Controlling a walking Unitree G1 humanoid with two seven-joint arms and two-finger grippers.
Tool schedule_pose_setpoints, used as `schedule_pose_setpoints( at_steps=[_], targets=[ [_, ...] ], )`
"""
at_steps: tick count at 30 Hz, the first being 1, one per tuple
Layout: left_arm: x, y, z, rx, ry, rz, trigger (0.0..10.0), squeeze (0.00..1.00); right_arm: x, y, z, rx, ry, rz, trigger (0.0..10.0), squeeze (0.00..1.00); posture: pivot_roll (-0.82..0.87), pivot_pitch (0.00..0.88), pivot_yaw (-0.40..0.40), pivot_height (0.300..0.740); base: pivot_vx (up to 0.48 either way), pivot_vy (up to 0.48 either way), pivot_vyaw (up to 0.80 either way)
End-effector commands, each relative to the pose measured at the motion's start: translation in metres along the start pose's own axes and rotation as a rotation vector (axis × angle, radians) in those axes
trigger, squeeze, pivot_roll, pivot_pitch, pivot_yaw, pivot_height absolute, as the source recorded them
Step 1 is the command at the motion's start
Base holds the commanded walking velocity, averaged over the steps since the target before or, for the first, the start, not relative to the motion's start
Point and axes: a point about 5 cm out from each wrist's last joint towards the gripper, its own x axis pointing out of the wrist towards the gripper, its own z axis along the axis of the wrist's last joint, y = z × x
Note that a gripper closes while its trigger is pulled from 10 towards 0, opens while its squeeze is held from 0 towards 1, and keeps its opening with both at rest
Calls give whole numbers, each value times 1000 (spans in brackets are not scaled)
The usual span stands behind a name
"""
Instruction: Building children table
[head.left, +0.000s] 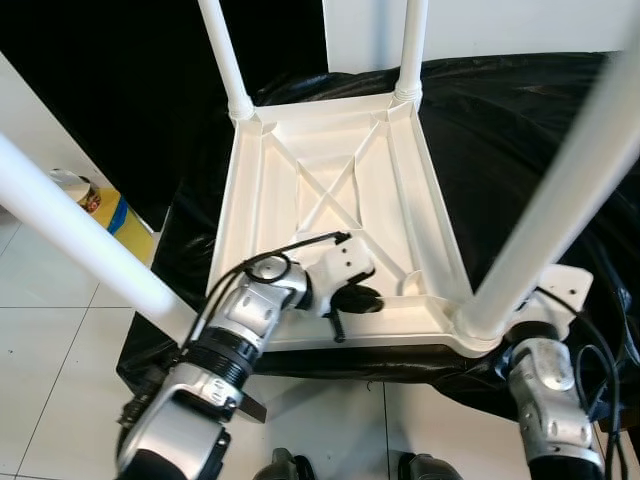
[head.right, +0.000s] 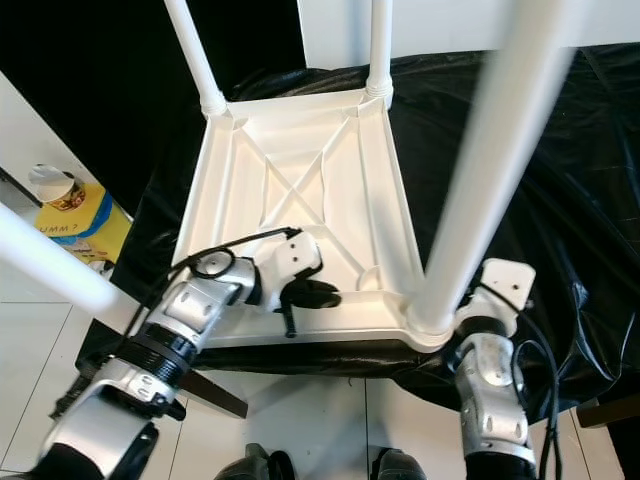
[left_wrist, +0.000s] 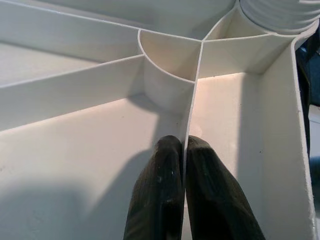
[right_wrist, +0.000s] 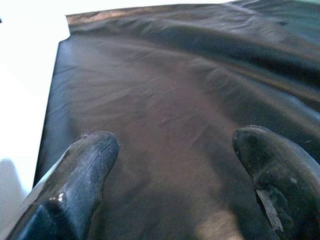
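A white plastic children's table (head.left: 330, 170) lies upside down on a black sheet (head.left: 520, 110). Its legs stand up: two at the far corners (head.left: 225, 55), one at the near left (head.left: 80, 235) and one at the near right (head.left: 560, 200). My left gripper (head.left: 345, 305) reaches into the underside near the front rim. In the left wrist view it (left_wrist: 183, 145) is shut on a thin upright rib (left_wrist: 192, 105) that runs to the corner socket. My right gripper (right_wrist: 175, 145) is open over the black sheet (right_wrist: 165, 90), and its arm (head.left: 545, 390) sits below the near right corner.
A yellow and blue box (head.left: 120, 215) with a small can (head.left: 70, 185) on it stands at the left on the white tiled floor (head.left: 50, 330). The near legs cross the view on both sides. My feet (head.left: 285, 465) are just before the sheet's edge.
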Motion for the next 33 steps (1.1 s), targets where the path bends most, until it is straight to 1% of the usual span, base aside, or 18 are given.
schedule_pose_setpoints(
  at_steps=[1,5,6,7,8,10,11,12,15,17,21,22,23,25,26,27,29,33],
  targets=[
    [6,11,10,-33,-84,406,10000,1000,-4,15,-9,18,34,31,10000,0,2,115,87,740,0,0,0],
    [6,9,13,-22,-123,415,10000,1000,-5,14,-8,14,23,15,10000,0,4,114,86,740,0,0,0],
    [2,9,19,46,-174,447,10000,1000,-6,14,-7,17,14,-1,10000,0,5,114,85,740,0,0,0],
    [2,9,19,46,-174,447,10000,1000,-6,14,-7,17,14,-1,10000,0,5,114,85,740,0,0,0],
    [-4,10,24,101,-218,495,10000,537,-7,13,-6,21,5,-15,10000,0,4,113,84,740,0,0,0],
    [-4,10,24,101,-218,495,10000,537,-7,13,-6,21,5,-15,10000,0,4,113,84,740,0,0,0],
    [-20,8,37,139,-383,540,10000,0,-12,12,-1,30,-28,-16,10000,0,6,112,81,740,0,0,0],
    [-20,8,37,139,-383,540,10000,0,-12,12,-1,30,-28,-16,10000,0,6,112,81,740,0,0,0],
    [-45,0,37,107,-502,589,10000,0,-26,11,3,23,-54,2,10000,0,5,116,74,740,0,0,0],
    [-45,0,37,107,-502,589,10000,0,-26,11,3,23,-54,2,10000,0,5,116,74,740,0,0,0],
    [-64,-14,31,35,-552,618,10000,0,-44,9,8,14,-64,47,10000,0,3,130,66,740,0,0,0],
    [-64,-14,31,35,-552,618,10000,0,-44,9,8,14,-64,47,10000,0,3,130,66,740,0,0,0],
    [-70,-20,29,9,-568,621,10000,0,-49,8,10,10,-68,57,10000,0,3,131,65,740,0,0,0],
    [-70,-20,29,9,-568,621,10000,0,-49,8,10,10,-68,57,10000,0,3,131,65,740,0,0,0],
    [-82,-40,24,-35,-596,585,10000,0,-60,3,15,-19,-74,85,10000,0,8,141,52,740,0,0,0],
    [-82,-40,24,-35,-596,585,10000,0,-60,3,15,-19,-74,85,10000,0,8,141,52,740,0,0,0],
    [-91,-54,19,-74,-599,544,10000,0,-65,-3,18,-31,-77,82,10000,0,8,144,49,740,0,0,0],
    [-102,-66,11,-75,-576,513,10000,0,-70,-9,24,-39,-87,74,10000,0,16,146,44,740,0,0,0]
  ],
)
